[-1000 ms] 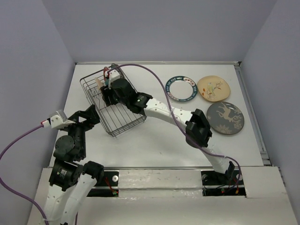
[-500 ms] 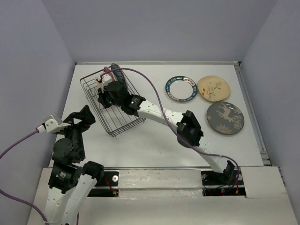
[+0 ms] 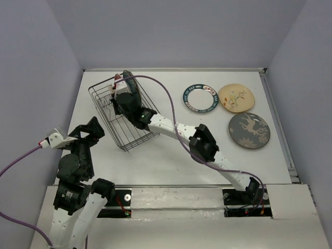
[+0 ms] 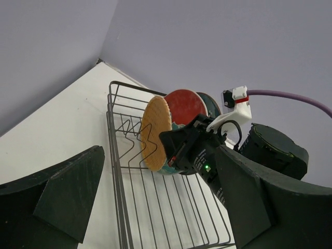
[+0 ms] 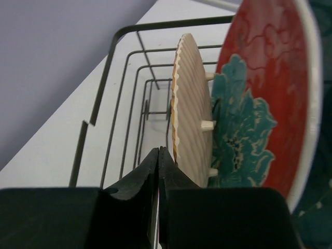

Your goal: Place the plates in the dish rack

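right pincer (image 5: 158, 153) is in the rack (image 3: 132, 129), upper left of the overhead frame, its fingers pressed together. orange plate (image 5: 192, 114) and red floral plate (image 5: 264, 98) stand upright side by side in there. left pincer (image 3: 96, 129) hangs wide open just beside the rack. flat at upper right: ringed plate (image 3: 200, 98), cream plate (image 3: 236, 97), grey deer plate (image 3: 249, 130).

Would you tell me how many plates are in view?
6: the orange plate, red floral plate and dark teal plate stand in the dish rack; the rimmed plate, cream plate and grey plate lie on the table.
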Robot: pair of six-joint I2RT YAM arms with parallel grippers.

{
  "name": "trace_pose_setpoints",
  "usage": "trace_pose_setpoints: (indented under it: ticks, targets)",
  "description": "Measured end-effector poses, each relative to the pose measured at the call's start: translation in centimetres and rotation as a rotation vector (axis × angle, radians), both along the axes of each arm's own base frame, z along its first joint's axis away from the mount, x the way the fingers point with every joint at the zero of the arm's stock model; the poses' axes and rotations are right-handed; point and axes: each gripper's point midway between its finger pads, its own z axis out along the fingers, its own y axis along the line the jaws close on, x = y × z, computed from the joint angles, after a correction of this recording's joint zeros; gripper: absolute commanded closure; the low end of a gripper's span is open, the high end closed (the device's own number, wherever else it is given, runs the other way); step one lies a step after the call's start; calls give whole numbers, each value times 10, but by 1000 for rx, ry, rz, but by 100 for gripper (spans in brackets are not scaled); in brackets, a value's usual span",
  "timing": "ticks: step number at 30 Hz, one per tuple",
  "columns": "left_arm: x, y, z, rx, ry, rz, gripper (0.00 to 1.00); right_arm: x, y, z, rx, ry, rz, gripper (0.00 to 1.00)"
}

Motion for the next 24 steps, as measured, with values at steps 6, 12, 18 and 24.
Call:
trace_pose_setpoints:
  ticks: [6,12,18,24]
  targets:
    - [0,-1,0,1,0,-3,1,21,-23,1,-5,-40,-157,93]
    - [2,-2,-1,4,7,-9,1,26,-33,-2,-17,-42,-211,93]
    - [3,-3,-2,6,10,-12,1,14,-41,4,-20,-21,-178,86]
    - [4,-5,-3,8,17,-19,1,-16,-46,67,75,-10,-49,58]
